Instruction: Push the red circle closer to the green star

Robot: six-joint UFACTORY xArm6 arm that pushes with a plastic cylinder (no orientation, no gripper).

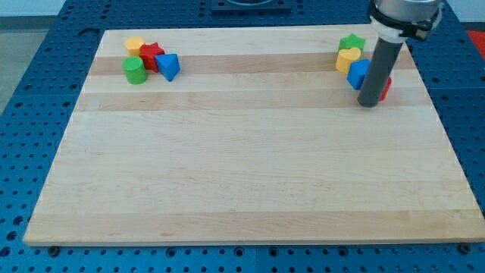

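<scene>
My tip (368, 104), a bare rod gripping nothing, touches the red circle (386, 88) near the wooden board's (242, 174) right edge, below the green star (352, 43).

My arm enters at the upper right of the frame, where only its lowest part shows: a pale grey cylindrical housing with a dark band, cut off by the view's top edge. From it a straight dark rod hangs upright, nearly vertical. My tip (368, 104) sits at the rod's lower end, down at the tabletop in the upper right of the frame, near the view's right edge.
</scene>
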